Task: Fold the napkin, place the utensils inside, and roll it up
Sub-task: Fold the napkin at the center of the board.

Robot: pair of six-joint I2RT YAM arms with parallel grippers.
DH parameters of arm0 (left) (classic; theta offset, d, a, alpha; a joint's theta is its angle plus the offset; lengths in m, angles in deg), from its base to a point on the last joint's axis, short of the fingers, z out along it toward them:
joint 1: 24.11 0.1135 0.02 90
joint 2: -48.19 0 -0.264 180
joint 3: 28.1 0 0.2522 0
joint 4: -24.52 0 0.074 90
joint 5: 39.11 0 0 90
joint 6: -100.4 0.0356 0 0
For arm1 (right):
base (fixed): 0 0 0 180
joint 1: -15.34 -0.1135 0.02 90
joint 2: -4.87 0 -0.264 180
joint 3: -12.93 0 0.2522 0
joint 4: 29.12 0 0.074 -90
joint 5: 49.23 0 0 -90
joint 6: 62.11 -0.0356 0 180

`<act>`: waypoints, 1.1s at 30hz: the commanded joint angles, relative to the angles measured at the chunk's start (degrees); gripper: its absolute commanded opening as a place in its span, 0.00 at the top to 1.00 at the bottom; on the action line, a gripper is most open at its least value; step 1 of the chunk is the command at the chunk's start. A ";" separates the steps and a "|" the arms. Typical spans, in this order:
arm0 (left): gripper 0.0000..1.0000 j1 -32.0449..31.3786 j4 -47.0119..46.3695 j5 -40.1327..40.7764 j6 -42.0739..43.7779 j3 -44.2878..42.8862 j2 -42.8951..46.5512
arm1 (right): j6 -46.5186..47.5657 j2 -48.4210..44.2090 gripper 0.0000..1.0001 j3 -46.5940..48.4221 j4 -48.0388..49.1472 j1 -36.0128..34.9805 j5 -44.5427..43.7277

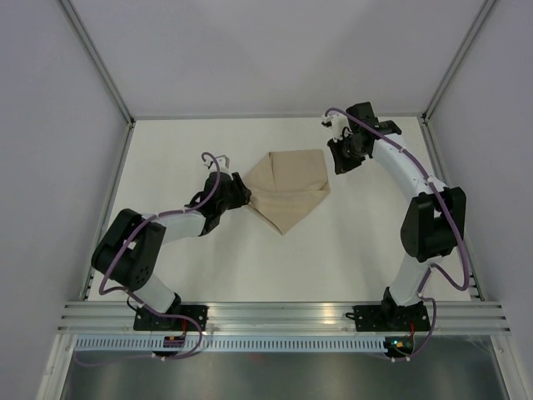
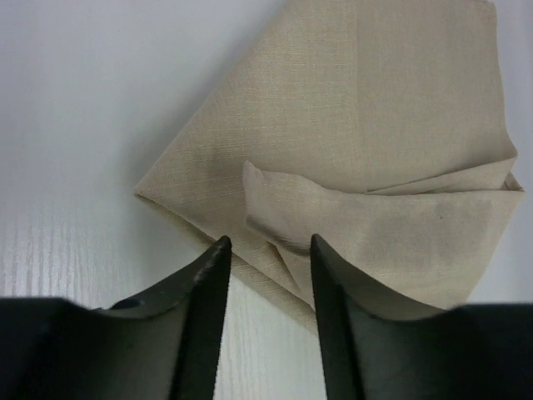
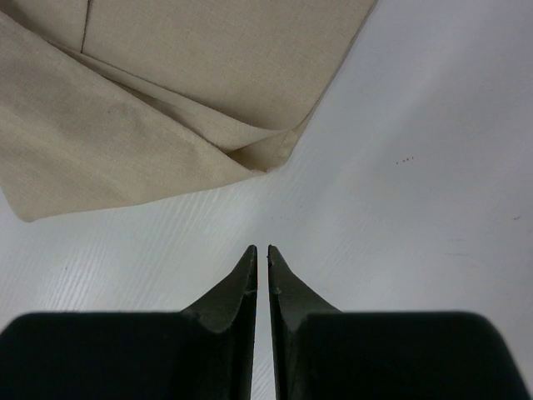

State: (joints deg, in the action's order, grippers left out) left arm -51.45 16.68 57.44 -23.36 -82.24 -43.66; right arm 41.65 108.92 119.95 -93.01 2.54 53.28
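The beige napkin [image 1: 287, 190] lies folded on the white table, its point toward the near edge. My left gripper [image 1: 241, 198] is at the napkin's left corner. In the left wrist view the napkin [image 2: 358, 125] shows a loose folded flap, and the left gripper [image 2: 269, 243] stands open with its tips over the cloth's lower edge, gripping nothing. My right gripper [image 1: 340, 162] hovers just off the napkin's far right corner. In the right wrist view the napkin [image 3: 166, 83] lies ahead of the right gripper [image 3: 262, 250], which is shut and empty. The utensils are out of view.
The white table [image 1: 208, 250] is fenced by a metal frame, with grey walls at the left, right and back. Both arm bases are bolted to the aluminium rail [image 1: 283, 315] at the near edge.
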 commanded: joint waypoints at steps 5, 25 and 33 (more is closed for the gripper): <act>0.30 0.61 -0.99 6.19 -0.87 1.27 6.85 | -0.40 2.65 0.85 1.58 1.00 -1.44 -2.76; 0.28 3.51 19.90 -12.62 14.41 -20.43 -3.33 | -1.81 8.19 0.86 3.25 2.40 -5.84 -3.99; 0.31 3.51 31.70 -7.87 15.39 -24.74 -3.94 | -2.07 8.01 0.86 2.63 2.84 -5.84 -4.16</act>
State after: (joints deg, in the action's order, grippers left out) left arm -48.19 41.14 47.82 -10.51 -104.45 -47.16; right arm 40.86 117.59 121.58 -90.52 -3.23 50.81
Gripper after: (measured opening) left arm 0.700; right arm 0.143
